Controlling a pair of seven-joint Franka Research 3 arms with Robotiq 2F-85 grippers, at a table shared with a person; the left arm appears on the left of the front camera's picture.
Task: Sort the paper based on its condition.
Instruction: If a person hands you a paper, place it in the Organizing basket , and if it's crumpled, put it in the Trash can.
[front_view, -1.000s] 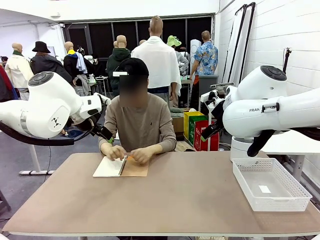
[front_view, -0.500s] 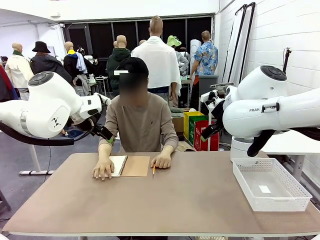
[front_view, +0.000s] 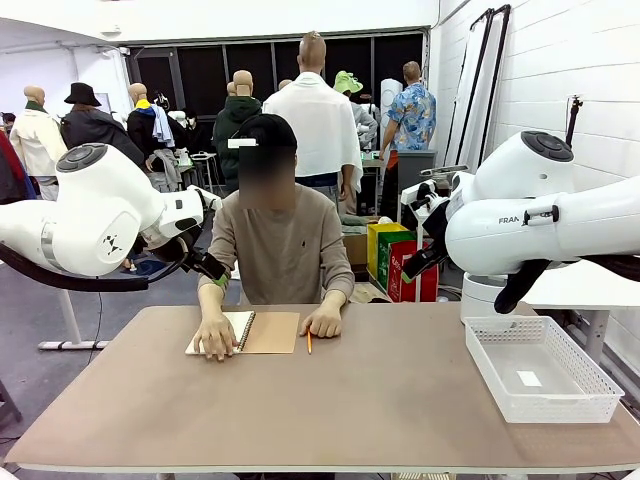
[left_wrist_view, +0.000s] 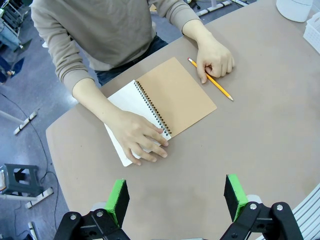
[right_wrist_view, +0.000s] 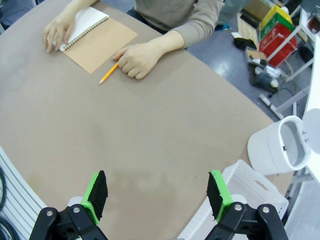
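Two hands (front_view: 214, 335) (front_view: 323, 322) newly apart; one notebook (front_view: 272, 332), one pencil (front_view: 309, 341), one basket (front_view: 555, 408).

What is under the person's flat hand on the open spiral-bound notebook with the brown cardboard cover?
The flat hand lies on the notebook's white page, fingertips at the wire spiral. The page part beneath the palm is covered, so any marks there cannot be seen.

Place: you are in a robotics lab hall.
Signs: two white robot arms (front_view: 100, 215) at your table (front_view: 350, 400), painted block wall (front_view: 560, 70), coloured crates (front_view: 395, 262) behind.
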